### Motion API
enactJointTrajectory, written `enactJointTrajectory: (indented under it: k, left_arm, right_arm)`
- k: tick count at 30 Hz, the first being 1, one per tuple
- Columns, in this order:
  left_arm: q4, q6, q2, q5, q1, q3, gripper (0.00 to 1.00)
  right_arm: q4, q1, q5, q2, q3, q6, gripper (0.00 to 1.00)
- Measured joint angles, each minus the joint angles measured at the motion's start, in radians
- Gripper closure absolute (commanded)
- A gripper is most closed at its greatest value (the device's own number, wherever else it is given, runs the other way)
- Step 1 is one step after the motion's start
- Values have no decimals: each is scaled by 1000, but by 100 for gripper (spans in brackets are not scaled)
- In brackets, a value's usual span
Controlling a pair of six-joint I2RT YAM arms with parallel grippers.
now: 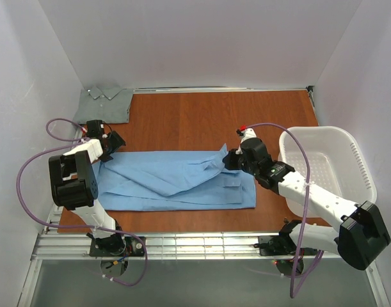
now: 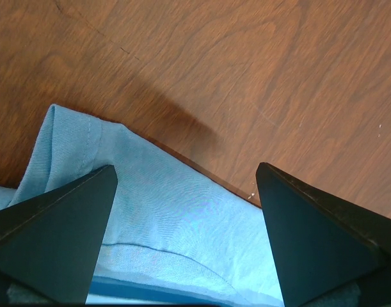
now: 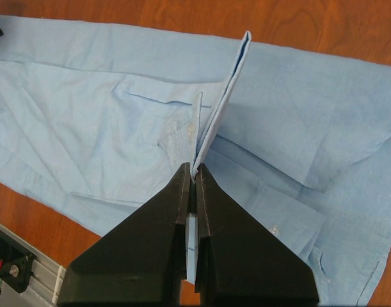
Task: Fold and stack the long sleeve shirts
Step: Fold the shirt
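Observation:
The light blue shirt (image 1: 176, 182) lies spread across the middle of the table, partly folded lengthwise. My right gripper (image 3: 194, 170) is shut on a raised fold of the light blue shirt (image 3: 86, 121) near its right end, lifting the cloth into a ridge. My left gripper (image 2: 185, 182) stands open over the shirt's left corner (image 2: 176, 217), with cloth under the gap between its jaws. In the top view it (image 1: 111, 144) sits at the shirt's far left edge. The grey-green shirt (image 1: 105, 105) lies folded in the far left corner.
A white laundry basket (image 1: 329, 173) stands at the right side of the table, behind my right arm. Bare wood (image 1: 208, 121) stretches between the blue shirt and the back wall. White walls close in on three sides.

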Motion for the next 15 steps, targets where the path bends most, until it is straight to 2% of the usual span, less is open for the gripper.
enactJointTrajectory:
  k: [11, 12, 13, 14, 15]
  left_arm:
    - [3, 9, 0, 14, 0, 0, 16]
    - [3, 10, 0, 14, 0, 0, 16]
    - [3, 11, 0, 14, 0, 0, 14]
    - [3, 12, -1, 18, 0, 0, 13]
    - [3, 13, -4, 22, 0, 0, 10]
  right_arm:
    - [94, -16, 2, 100, -94, 2, 99]
    - [98, -16, 11, 100, -105, 3, 96]
    - [100, -16, 22, 100, -115, 5, 89]
    - [103, -17, 33, 100, -127, 15, 73]
    - [101, -17, 45, 99, -134, 21, 65]
